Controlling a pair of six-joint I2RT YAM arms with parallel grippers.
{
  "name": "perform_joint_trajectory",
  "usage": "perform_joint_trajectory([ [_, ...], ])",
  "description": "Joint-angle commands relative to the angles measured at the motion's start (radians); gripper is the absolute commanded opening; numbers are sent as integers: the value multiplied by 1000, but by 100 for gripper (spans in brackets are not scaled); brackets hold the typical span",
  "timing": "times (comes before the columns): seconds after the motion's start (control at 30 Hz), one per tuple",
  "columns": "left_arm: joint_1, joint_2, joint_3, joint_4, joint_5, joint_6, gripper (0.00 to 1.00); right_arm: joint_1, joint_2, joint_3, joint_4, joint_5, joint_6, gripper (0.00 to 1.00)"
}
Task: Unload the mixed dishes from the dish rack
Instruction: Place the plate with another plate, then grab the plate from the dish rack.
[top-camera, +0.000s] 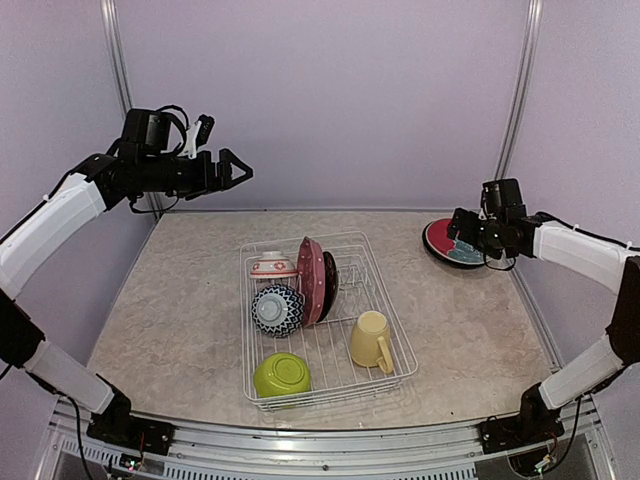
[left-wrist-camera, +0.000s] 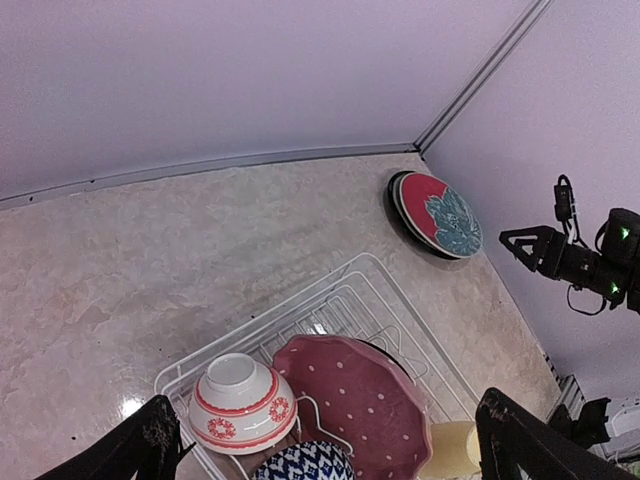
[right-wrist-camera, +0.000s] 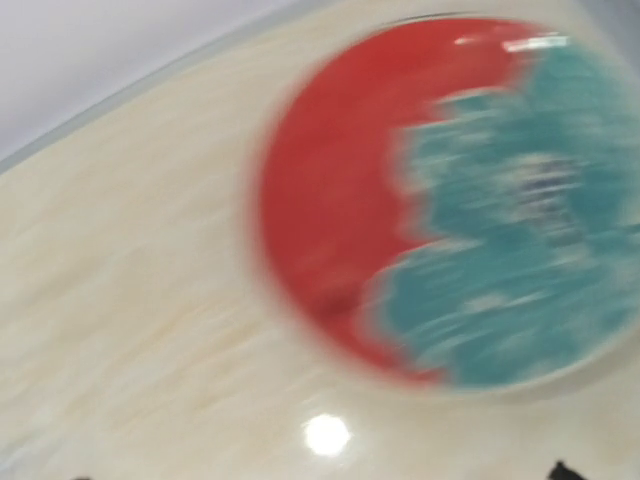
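The red-and-teal plate (top-camera: 440, 238) lies flat just under the right tool (top-camera: 460, 225); the dish rack (top-camera: 330, 352), well apart, holds the other dishes (top-camera: 312, 280).

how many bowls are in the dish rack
3: a red-white bowl at the far left of the dish rack, a blue-patterned bowl just nearer, and a lime green bowl in the near-left corner. None appears hidden.
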Motion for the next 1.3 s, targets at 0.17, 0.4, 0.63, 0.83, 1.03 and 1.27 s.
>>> perform_joint_trajectory([
  [0.17, -5, -8, 10, -4, 10, -6, 99, 343, -32, 33, -15, -35, 72, 94],
  [0.4, -4, -11, 9, 0, 18, -13, 99, 534, 45, 149, -32, -32, 120, 91],
  [0.63, -10, 3, 31, -21, 42, -22, 99, 643, 155, 194, 20, 33, 204, 87],
  [0.83, -11, 4, 40, -36, 13, -13, 99, 691, 275, 308, -55, 56, 227, 72],
  [1.03, -11, 12, 36, -35, -9, -4, 99, 732, 379, 410, -150, 126, 250, 57],
  [1.27, -11, 27, 45, -41, 27, -18, 99, 776, 489, 530, -256, 246, 263, 50],
])
